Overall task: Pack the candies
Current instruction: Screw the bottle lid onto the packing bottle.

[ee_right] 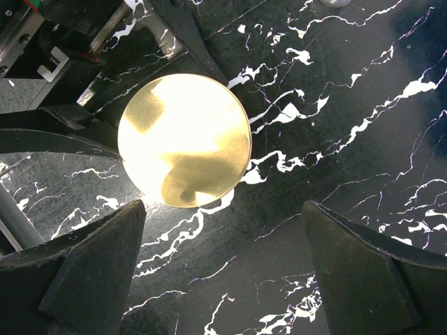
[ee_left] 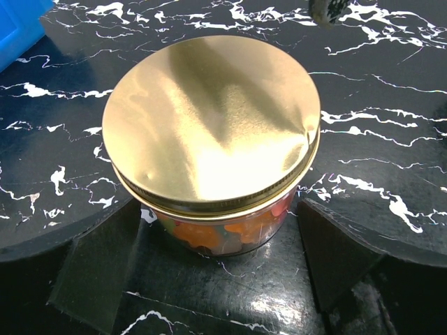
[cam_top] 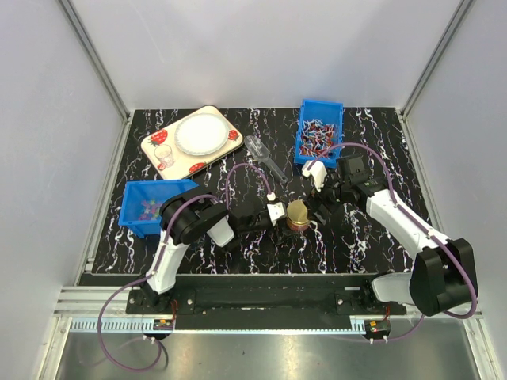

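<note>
Candies [ee_left: 223, 234] in orange, red and green show through the glass jar [cam_top: 299, 222], packed just under the rim, and the gold lid [ee_left: 209, 125] sits flat on top. One jar, one lid, standing mid-tabletop [cam_top: 372, 134], nearer the arms' edge than the far wall. The left end effector [ee_left: 220, 204] is spread wide, one finger on each side of the jar with a gap showing on both sides. The right end effector [ee_right: 223, 203] is also wide open, looking down on the lid, which lies just ahead of its fingers. Bare black marble runs off to the right of the jar. Two blue bins are out: one [cam_top: 133, 218] by the left edge holds more multicoloured candies, and the other [cam_top: 321, 104] at the far edge holds wrapped sweets [cam_top: 317, 136]. One strawberry-print tray [cam_top: 190, 162] in the far-left corner carries one white plate [cam_top: 198, 133] and one small glass [cam_top: 166, 157]. One clear scoop [cam_top: 264, 155] lies between tray and far bin.
</note>
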Controlling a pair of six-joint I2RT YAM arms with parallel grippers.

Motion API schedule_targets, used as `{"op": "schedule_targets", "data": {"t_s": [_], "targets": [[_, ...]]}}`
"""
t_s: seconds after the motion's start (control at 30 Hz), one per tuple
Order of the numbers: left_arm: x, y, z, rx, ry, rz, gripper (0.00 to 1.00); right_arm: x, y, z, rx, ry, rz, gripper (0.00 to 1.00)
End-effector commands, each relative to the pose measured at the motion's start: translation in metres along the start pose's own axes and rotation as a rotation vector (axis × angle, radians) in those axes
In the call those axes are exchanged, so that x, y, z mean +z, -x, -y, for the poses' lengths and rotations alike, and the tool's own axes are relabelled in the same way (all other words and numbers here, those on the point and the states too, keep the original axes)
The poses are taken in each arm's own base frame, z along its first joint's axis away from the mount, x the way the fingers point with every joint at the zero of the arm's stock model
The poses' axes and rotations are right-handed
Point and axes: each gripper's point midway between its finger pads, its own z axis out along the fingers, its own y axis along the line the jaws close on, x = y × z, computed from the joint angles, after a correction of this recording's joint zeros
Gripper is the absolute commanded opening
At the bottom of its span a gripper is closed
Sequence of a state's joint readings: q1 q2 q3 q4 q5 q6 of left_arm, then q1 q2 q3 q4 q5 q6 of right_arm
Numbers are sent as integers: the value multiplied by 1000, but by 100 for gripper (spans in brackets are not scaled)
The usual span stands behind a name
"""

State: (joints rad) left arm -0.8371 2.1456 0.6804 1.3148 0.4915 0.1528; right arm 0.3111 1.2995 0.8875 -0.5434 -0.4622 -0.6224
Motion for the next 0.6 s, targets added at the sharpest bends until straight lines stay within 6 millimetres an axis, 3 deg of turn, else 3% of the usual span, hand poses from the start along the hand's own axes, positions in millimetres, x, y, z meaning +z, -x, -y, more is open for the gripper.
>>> {"op": "schedule_targets", "data": {"t_s": [0.0, 0.23, 0.47, 0.57], "targets": [[5, 14, -5, 65, 11, 74, 93, 0, 10, 4, -4, -9, 40, 98], [4, 14, -3, 63, 3, 82, 75, -1, 20, 9, 3, -17, 52, 93], [5, 15, -3, 61, -1, 90, 74, 4, 28, 25, 21, -85, 70, 92], [5, 14, -2, 59, -1, 89, 74, 11, 17, 28, 17, -106, 34, 90]]}}
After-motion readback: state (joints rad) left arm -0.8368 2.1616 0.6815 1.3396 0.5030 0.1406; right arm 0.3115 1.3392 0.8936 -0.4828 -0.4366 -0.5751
